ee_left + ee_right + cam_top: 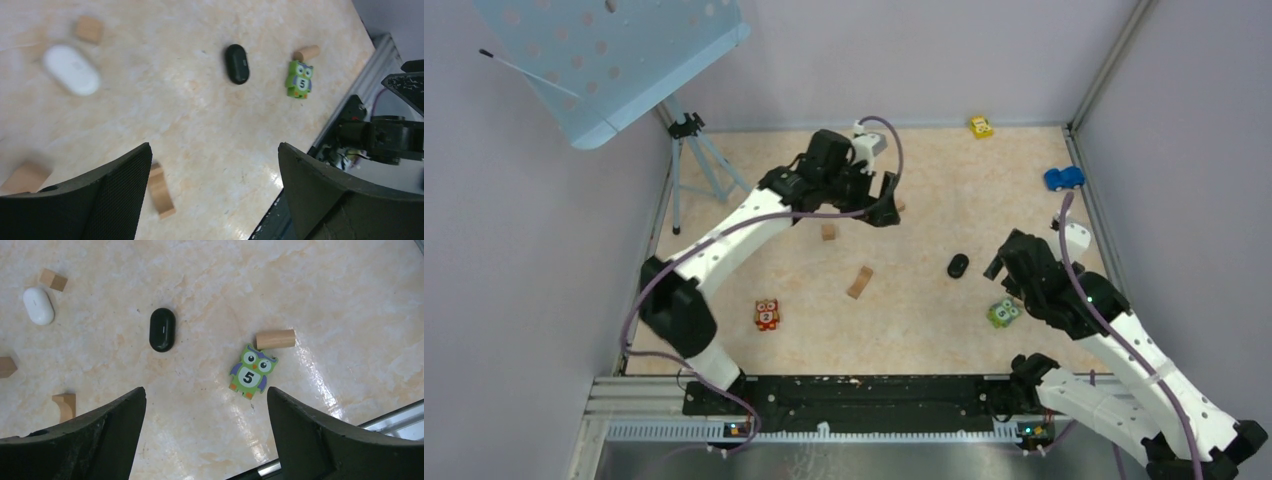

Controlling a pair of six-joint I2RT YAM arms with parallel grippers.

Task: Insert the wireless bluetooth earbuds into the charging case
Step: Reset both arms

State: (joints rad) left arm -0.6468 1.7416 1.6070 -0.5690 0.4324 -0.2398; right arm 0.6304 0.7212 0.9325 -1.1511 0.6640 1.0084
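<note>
Since the left gripper [214, 156] and right gripper [206, 392] both hang spread and empty, insertion seems done: the black case [162, 329] lies shut at eleven o'clock of the right one, the white case [38, 305] at ten. No loose earbuds show, perhaps inside; next, only a clear retreat.

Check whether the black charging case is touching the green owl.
Apart. The right wrist view shows a wide strip of table between the black charging case and the green owl.
</note>
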